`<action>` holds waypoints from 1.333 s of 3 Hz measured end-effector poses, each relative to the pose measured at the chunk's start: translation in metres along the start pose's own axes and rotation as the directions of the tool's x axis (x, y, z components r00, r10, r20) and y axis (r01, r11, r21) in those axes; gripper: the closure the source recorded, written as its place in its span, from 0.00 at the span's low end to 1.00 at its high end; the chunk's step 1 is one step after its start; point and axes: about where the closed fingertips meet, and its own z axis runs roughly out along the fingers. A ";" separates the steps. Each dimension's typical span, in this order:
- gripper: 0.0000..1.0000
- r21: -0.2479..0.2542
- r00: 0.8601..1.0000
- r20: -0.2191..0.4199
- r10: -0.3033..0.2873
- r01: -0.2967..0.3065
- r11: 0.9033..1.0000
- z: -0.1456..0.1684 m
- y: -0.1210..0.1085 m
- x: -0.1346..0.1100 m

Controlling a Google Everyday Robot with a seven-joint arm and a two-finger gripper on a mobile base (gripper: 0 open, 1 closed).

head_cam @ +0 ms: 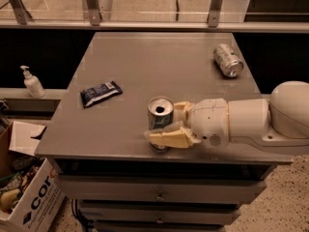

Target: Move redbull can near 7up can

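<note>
The redbull can stands upright near the front edge of the grey table, its open silver top facing up. My gripper reaches in from the right at the can. One finger reaches across the can's lower front and the other sits at its far right side, but the fingers are not yet shut on the can. The can's base rests on the table. The 7up can lies on its side at the back right of the table, well away from the gripper.
A dark blue snack packet lies left of the middle of the table. A white pump bottle stands on a ledge to the left. A cardboard box sits on the floor at the lower left. Drawers run below the table's front edge.
</note>
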 end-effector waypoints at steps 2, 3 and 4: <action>1.00 0.085 0.997 0.014 0.082 -0.083 0.993 -0.020 -0.020 0.006; 1.00 0.153 0.990 0.018 0.136 -0.138 0.979 -0.041 -0.040 0.011; 1.00 0.218 0.983 0.021 0.184 -0.184 0.958 -0.063 -0.059 0.016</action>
